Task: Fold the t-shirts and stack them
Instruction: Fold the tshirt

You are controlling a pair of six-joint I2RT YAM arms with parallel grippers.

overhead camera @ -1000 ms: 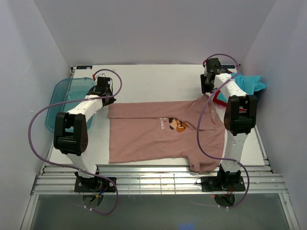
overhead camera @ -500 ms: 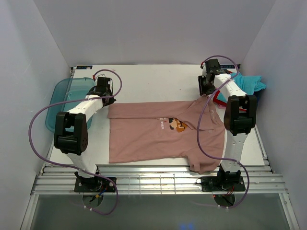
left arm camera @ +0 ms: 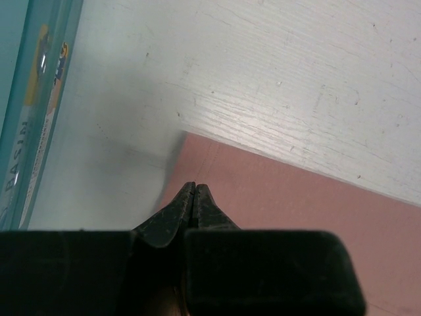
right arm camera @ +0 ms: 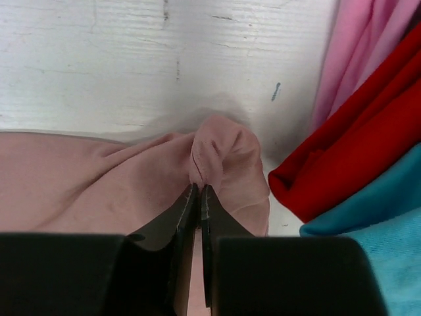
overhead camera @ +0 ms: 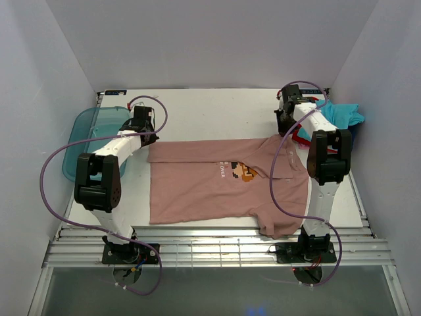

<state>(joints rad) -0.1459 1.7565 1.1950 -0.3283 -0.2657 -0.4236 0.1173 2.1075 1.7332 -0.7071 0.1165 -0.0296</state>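
Observation:
A dusty-pink t-shirt (overhead camera: 197, 184) with a pixel figure print (overhead camera: 245, 172) lies spread flat across the table. My left gripper (overhead camera: 146, 139) sits at its far left corner. In the left wrist view that gripper (left arm camera: 195, 187) has its jaws pressed together above the cloth's (left arm camera: 296, 210) corner edge. At the far right sleeve, my right gripper (overhead camera: 284, 130) is shut. The right wrist view shows it (right arm camera: 199, 188) pinching a raised fold of the pink cloth (right arm camera: 223, 148). Other t-shirts lie heaped at the right: red (right arm camera: 368, 151), turquoise (right arm camera: 378, 227) and pink (right arm camera: 355, 59).
A translucent teal plastic tray (overhead camera: 82, 135) stands at the table's left edge, its wall (left arm camera: 33, 99) close to my left gripper. The heap of shirts (overhead camera: 342, 115) lies just right of my right gripper. White walls enclose the table on three sides.
My right gripper has closed on the fold of the pink sleeve and shifted slightly toward the table's near edge. The left gripper and the shirt stay where they were.

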